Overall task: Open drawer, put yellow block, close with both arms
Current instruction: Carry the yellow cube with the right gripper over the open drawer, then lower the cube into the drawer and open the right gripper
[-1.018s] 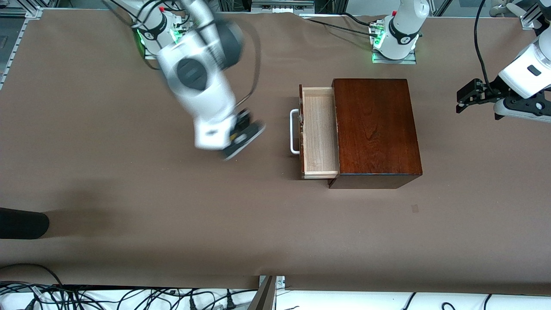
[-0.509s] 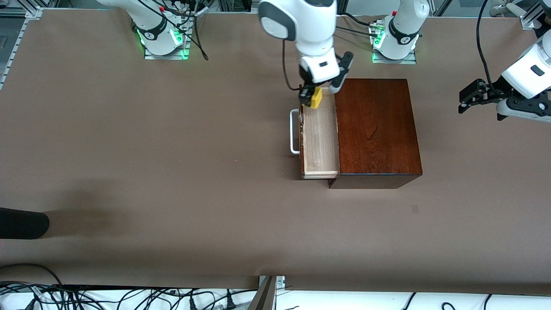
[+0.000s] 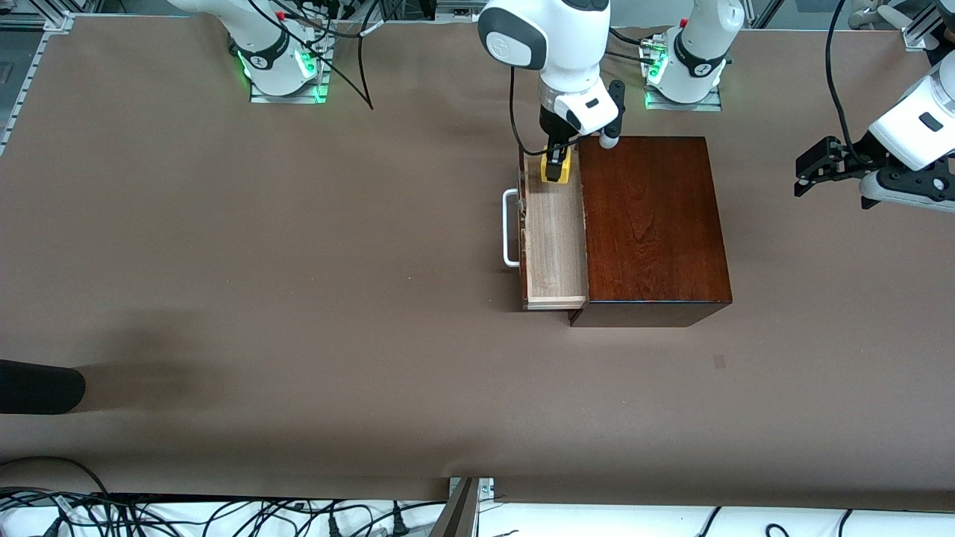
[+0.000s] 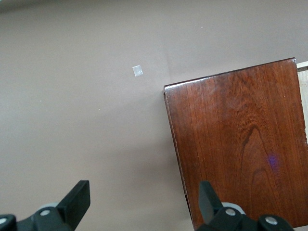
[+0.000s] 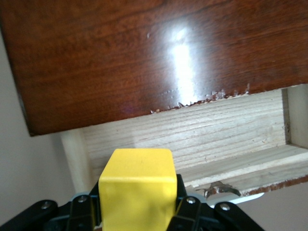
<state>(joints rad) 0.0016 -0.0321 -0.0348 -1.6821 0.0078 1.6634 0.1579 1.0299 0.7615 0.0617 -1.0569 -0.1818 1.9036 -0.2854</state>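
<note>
The right arm reaches in from its base at the upper left of the front view, and its right gripper [image 3: 556, 160] hangs in the upper middle of that frame, over the end of the open drawer [image 3: 553, 231] that lies farthest from the front camera. Its fingers are clenched on the yellow block [image 3: 558, 168], which is held in the air above the drawer's pale wood floor. In the right wrist view the block [image 5: 137, 190] fills the lower middle of the frame, pinched between the black fingers [image 5: 190, 207], with the drawer's light wood [image 5: 192, 134] just above it in the frame and the glossy dark top of the wooden box [image 5: 134, 57] across the upper half.

The drawer stands pulled out of the wooden box [image 3: 649, 224] toward the right arm's end of the table, its white handle [image 3: 510, 227] sitting just outside the dark front, a little right of centre in the front view.

The left gripper [image 3: 817, 165] waits in the air at the right edge of the front view, well apart from the box, over the bare brown table [image 3: 298, 298]. Its fingers [image 4: 77, 199] stand spread wide with nothing between them, seen at the bottom of the left wrist view, where the box top [image 4: 240, 144] fills the right side of the frame.
</note>
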